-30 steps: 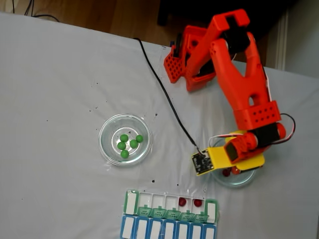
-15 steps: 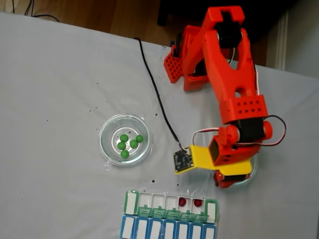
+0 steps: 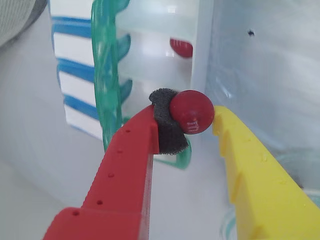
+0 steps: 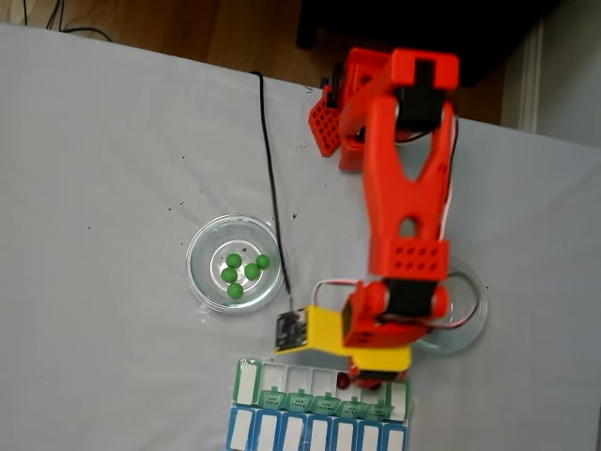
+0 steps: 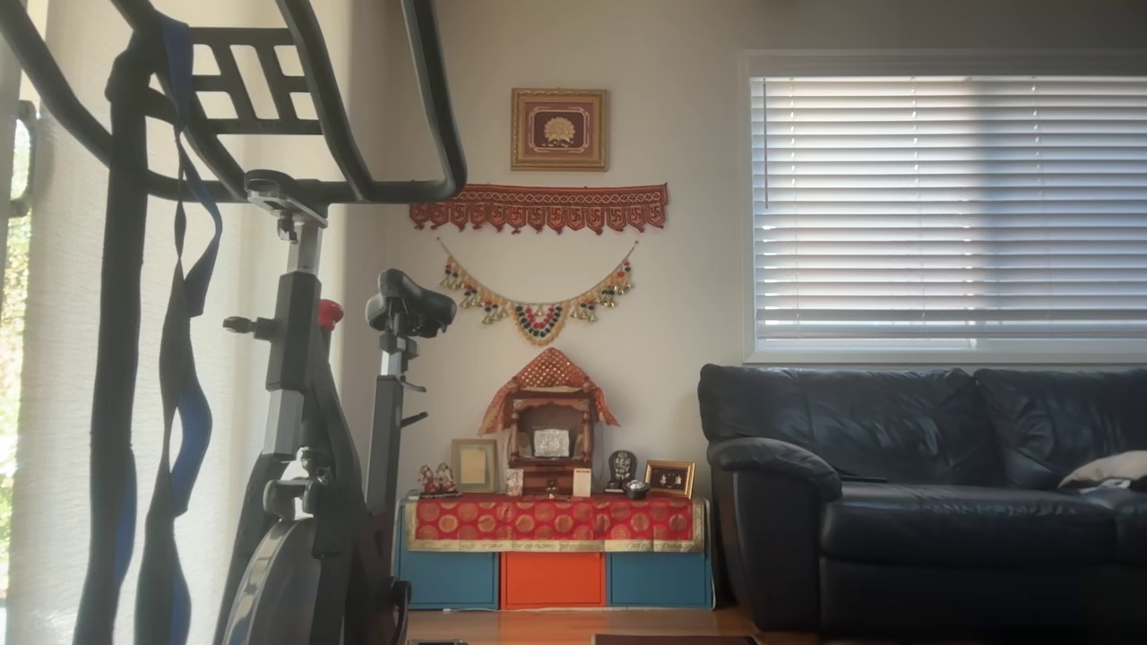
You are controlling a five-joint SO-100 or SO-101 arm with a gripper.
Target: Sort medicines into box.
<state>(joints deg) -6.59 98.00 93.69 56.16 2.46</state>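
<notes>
My gripper (image 3: 191, 117) is shut on a dark red ball (image 3: 191, 111), held between the foam pad of the red finger (image 3: 131, 150) and the yellow finger (image 3: 250, 165). It hovers just above the box (image 3: 150, 65), whose green flap lids (image 3: 106, 75) stand open. Another red ball (image 3: 181, 46) lies in a white compartment further on. In the fixed view the gripper (image 4: 371, 378) is over the right part of the box (image 4: 277, 379). Several green balls (image 4: 239, 272) sit in the left glass dish (image 4: 205, 246).
A second glass dish (image 4: 467, 319) lies right of the arm, partly covered by it. The blue-lidded row (image 4: 310, 434) adjoins the box at the near edge. A black cable (image 4: 270, 178) crosses the table from its back edge. The other view shows a living room.
The arm has swung left from the right glass dish to above the box, carrying a red ball. The green balls have not moved.
</notes>
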